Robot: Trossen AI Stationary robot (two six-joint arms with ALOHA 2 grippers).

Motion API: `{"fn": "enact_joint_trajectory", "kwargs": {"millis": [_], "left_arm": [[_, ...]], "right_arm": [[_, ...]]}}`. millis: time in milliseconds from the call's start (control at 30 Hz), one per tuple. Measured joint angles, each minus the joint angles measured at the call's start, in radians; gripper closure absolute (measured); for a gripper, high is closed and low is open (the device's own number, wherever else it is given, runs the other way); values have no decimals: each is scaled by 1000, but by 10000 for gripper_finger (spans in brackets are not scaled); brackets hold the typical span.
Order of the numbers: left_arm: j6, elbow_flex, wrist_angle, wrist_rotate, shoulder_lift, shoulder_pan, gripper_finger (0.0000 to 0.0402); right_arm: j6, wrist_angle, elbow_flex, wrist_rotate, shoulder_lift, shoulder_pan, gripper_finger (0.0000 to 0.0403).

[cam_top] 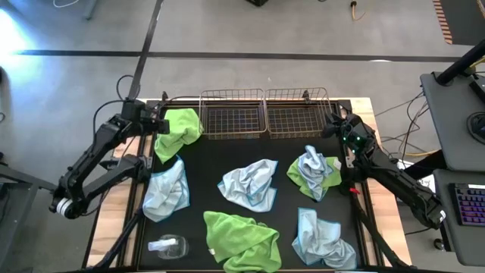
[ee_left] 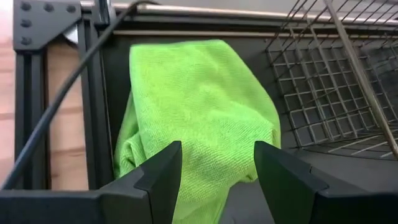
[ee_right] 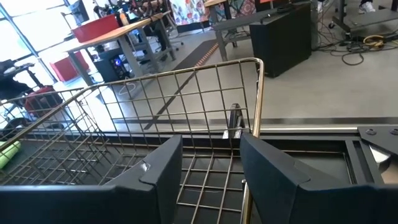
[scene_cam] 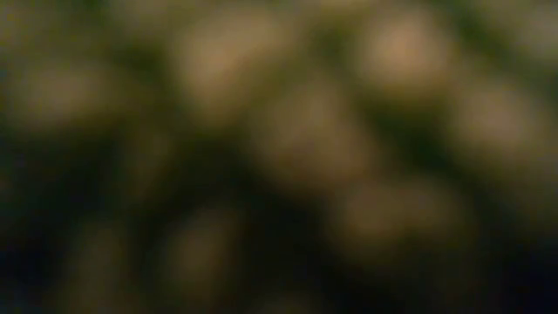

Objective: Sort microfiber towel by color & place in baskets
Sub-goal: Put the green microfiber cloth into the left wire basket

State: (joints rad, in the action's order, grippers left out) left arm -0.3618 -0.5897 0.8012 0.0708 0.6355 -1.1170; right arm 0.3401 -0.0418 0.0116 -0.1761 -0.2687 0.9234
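Note:
Several towels lie crumpled on the black mat. A lime green towel (cam_top: pixel 179 129) (ee_left: pixel 199 99) lies at the far left, beside the left basket (cam_top: pixel 233 115) (ee_left: pixel 323 87). My left gripper (cam_top: pixel 158 126) (ee_left: pixel 217 155) is open just left of this towel, fingers pointing across it. Pale blue towels lie at the left (cam_top: pixel 167 189), in the middle (cam_top: pixel 250 186) and at the near right (cam_top: pixel 322 243). Another green towel (cam_top: pixel 242 239) lies near the front. A blue and green heap (cam_top: pixel 314 173) lies at the right. My right gripper (cam_top: pixel 333 126) (ee_right: pixel 210 149) is open at the right basket's (cam_top: pixel 297 114) (ee_right: pixel 186 106) right end.
The two wire baskets stand side by side along the mat's far edge, with nothing in them that I can see. A clear plastic object (cam_top: pixel 167 245) lies at the near left corner. Black frame rails (ee_left: pixel 31 93) border the mat, with a cable (ee_left: pixel 68 93) running across the left rail.

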Motion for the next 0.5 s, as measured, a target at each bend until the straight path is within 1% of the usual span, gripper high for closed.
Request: {"fn": "enact_joint_trajectory", "kwargs": {"millis": [167, 333, 400, 500], "left_arm": [[-13, -33, -49, 1, 58, 48, 216], [29, -156, -85, -1, 119, 95, 216], [62, -212, -86, -5, 142, 110, 216], [111, -265, -90, -10, 176, 121, 216]], "right_arm": [[-13, 0, 0, 1, 0, 0, 243], [-12, -5, 0, 6, 0, 0, 243], [-2, -26, 0, 47, -1, 1, 243], [19, 11, 41, 169, -8, 0, 243]]}}
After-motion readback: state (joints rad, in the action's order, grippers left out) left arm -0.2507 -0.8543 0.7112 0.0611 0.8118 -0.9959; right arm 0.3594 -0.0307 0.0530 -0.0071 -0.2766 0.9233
